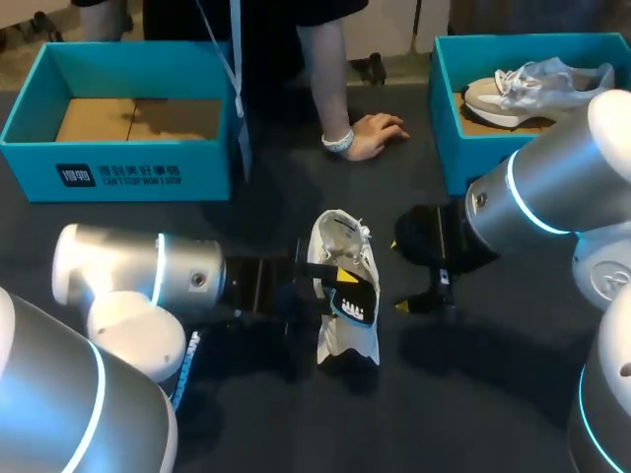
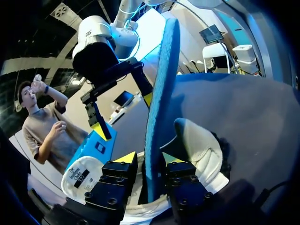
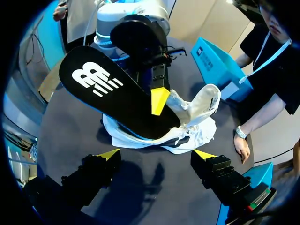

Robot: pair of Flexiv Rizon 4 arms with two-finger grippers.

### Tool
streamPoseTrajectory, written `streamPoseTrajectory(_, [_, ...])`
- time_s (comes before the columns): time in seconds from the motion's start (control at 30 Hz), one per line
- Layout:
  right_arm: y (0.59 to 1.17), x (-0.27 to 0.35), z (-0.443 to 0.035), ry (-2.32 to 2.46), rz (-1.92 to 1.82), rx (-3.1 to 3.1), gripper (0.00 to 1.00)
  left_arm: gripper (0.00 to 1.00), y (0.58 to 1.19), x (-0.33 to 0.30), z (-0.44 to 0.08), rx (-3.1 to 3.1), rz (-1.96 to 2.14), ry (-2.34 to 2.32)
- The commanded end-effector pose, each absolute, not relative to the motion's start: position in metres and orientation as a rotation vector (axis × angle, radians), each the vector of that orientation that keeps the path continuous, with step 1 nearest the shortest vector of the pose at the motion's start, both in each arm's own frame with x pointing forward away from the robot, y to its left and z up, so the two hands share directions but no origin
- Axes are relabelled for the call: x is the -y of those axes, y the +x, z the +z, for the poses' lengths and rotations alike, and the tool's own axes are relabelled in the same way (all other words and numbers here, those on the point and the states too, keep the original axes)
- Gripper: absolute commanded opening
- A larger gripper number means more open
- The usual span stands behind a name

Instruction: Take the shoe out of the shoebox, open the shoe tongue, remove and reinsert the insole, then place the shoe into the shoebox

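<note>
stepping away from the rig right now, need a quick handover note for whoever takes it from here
Left gripper: fingers shut on the insole, which is held on edge with one end down in the shoe.
Right gripper: open, empty, beside the shoe.
The shoe lies on the table between the empty shoebox and a second shoebox holding another shoe. A person's hand rests on the table.
Done: shoe out and opened.
Unclear: whether the insole is coming out or going back in.
Left: seat the insole, box the shoe.

Dark table, person's hand resting on it
</note>
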State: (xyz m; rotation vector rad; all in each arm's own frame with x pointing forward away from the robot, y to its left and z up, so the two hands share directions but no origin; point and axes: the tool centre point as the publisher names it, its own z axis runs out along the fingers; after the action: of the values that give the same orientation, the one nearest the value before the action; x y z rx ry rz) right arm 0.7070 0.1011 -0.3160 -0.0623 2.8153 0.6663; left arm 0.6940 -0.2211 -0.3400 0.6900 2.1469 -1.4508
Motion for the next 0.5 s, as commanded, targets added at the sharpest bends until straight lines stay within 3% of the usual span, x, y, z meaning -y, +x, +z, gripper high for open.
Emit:
streamPoseTrajectory(0.03, [0.706,-0.101,-0.317,-0.061,0.668,-2.813,1.00,0.33,0.689,0.222,-0.338,-2.158,-1.441,0.702])
streamPoseTrajectory(0.1, [0.706,-0.101,-0.317,-0.061,0.668,-2.813,1.00,0.33,0.688,0.224,-0.338,-2.172,-1.425,0.719])
streamPoseTrajectory(0.2, [0.706,-0.101,-0.317,-0.061,0.668,-2.813,1.00,0.23,0.688,0.225,-0.343,-2.209,-1.389,0.730])
streamPoseTrajectory(0.27, [0.706,-0.101,-0.317,-0.061,0.668,-2.813,1.00,0.02,0.689,0.226,-0.347,-2.221,-1.377,0.733])
streamPoseTrajectory(0.5, [0.706,-0.101,-0.317,-0.061,0.668,-2.813,1.00,0.00,0.697,0.229,-0.358,-2.187,-1.296,0.747])
